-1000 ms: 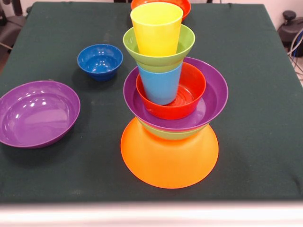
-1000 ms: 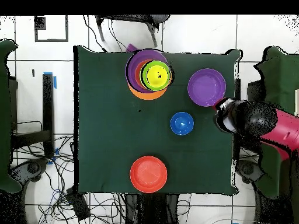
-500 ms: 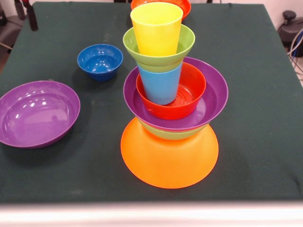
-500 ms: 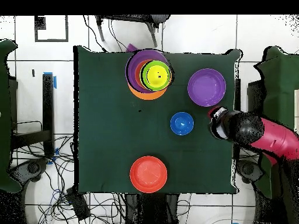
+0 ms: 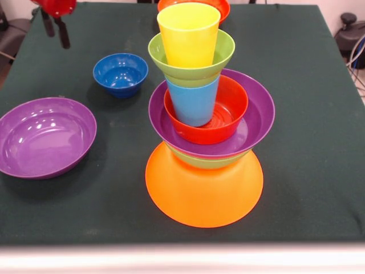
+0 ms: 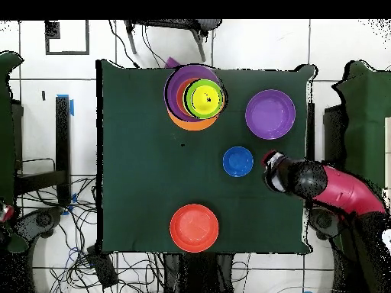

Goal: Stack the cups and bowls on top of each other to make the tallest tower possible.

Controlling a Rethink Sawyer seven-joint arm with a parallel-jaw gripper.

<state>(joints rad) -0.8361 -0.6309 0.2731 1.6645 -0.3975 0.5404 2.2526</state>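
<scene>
The tower stands near the table's front: an upturned orange bowl (image 5: 203, 194), a green bowl (image 5: 205, 162), a purple bowl (image 5: 258, 120), a red-orange bowl (image 5: 232, 107), the light blue cup (image 5: 194, 103), a second green bowl (image 5: 191, 73) and the yellow cup (image 5: 188, 34) on top. From above the tower (image 6: 195, 95) sits at the table's upper edge. My gripper (image 5: 56, 31) hangs open and empty at the top left, behind and left of the small dark blue bowl (image 5: 120, 73). In the overhead view the gripper (image 6: 269, 164) is just right of that blue bowl (image 6: 238, 161).
A loose purple bowl (image 5: 45, 136) lies at the left, also seen from above as the purple bowl (image 6: 270, 114) beside the arm. A red-orange bowl (image 6: 194, 227) sits alone near the robot's edge; its rim (image 5: 223, 5) shows behind the yellow cup. The red arm (image 6: 344, 192) reaches in from the right in the overhead view.
The arm has swung in from the table's side edge, over the cloth and closer to the dark blue bowl. The gripper now shows in the front view. Bowls and cups have not moved.
</scene>
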